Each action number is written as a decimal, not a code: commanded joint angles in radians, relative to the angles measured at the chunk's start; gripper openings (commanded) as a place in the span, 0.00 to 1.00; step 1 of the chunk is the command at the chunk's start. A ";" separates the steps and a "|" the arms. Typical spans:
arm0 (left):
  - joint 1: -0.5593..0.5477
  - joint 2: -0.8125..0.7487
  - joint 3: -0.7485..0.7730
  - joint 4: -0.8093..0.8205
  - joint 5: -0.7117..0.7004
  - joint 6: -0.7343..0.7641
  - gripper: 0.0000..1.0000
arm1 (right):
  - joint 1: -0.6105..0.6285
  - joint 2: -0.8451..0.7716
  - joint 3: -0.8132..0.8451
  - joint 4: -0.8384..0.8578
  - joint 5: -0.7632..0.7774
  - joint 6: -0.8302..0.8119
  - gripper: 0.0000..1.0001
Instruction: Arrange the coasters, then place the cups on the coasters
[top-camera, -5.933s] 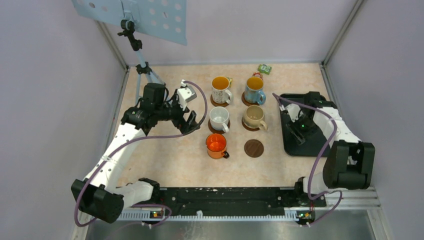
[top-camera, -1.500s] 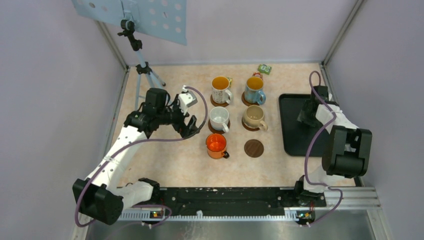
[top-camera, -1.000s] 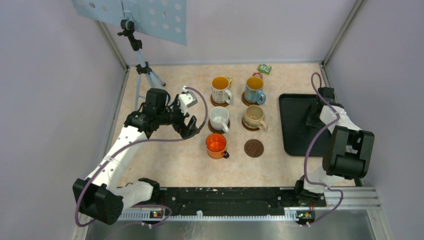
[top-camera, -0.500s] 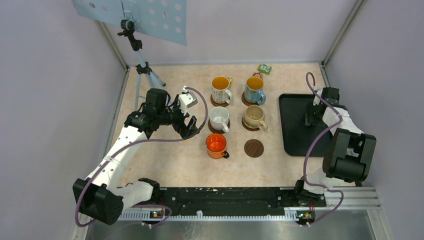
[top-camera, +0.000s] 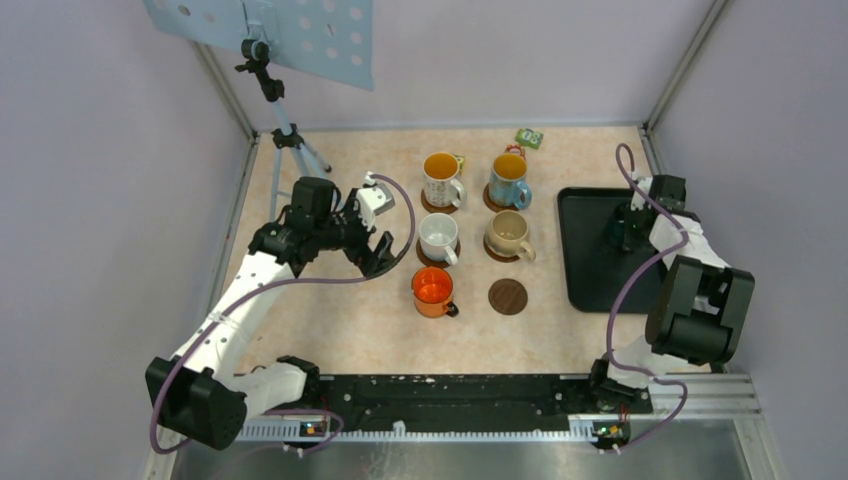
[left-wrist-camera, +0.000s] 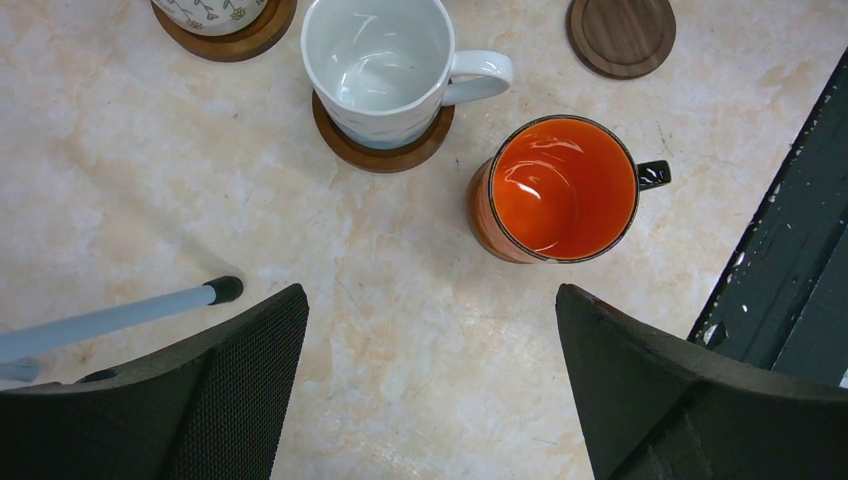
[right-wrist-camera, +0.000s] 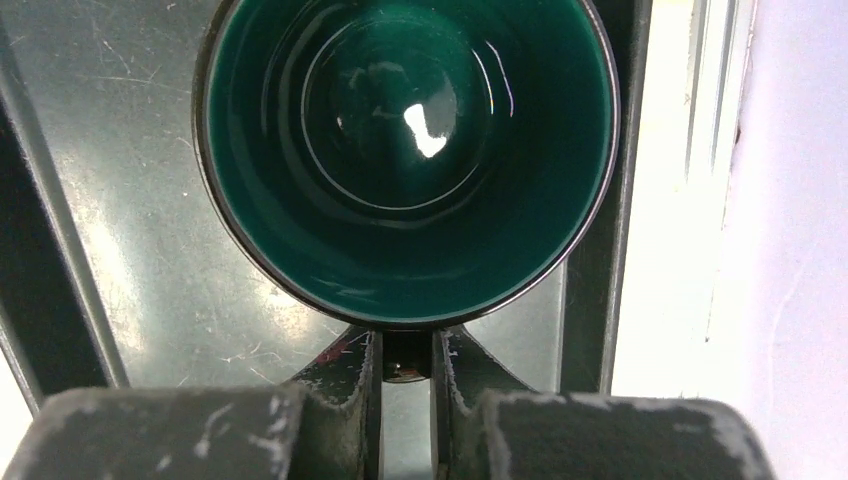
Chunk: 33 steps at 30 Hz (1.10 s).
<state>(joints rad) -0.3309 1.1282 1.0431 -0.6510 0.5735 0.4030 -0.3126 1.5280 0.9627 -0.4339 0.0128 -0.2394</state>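
Last cup step: right claw (right-wrist-camera: 405, 352) is pinching the handle of the dark green mug (right-wrist-camera: 405, 150), which sits on the black tray (top-camera: 585, 255) at the right. Left claw (left-wrist-camera: 430, 305) is spread wide. Next, probably lift it left onto the bare coaster (top-camera: 507, 296).

We find the coasters (top-camera: 507, 296) at mid-frame in two columns of three. Five carry cups (top-camera: 438, 237), and the lower right one lies bare. To their right sits the tray (top-camera: 585, 262), and the sixth cup (right-wrist-camera: 405, 150) stands in it beside one rim. A packet (top-camera: 529, 137) lies above the grid, and a stand (top-camera: 275, 110) is at the upper left.
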 joint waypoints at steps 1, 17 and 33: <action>0.001 -0.027 -0.005 0.016 -0.005 0.014 0.99 | -0.014 -0.052 0.027 -0.003 -0.035 -0.061 0.00; 0.001 -0.030 0.020 0.001 0.002 -0.005 0.99 | -0.014 -0.297 0.135 -0.306 -0.449 -0.231 0.00; 0.001 -0.001 0.030 0.010 0.026 -0.039 0.99 | 0.418 -0.440 0.248 -0.533 -0.554 -0.084 0.00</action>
<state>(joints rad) -0.3309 1.1217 1.0435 -0.6579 0.5735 0.3851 0.0093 1.1316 1.1999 -0.9962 -0.5034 -0.4076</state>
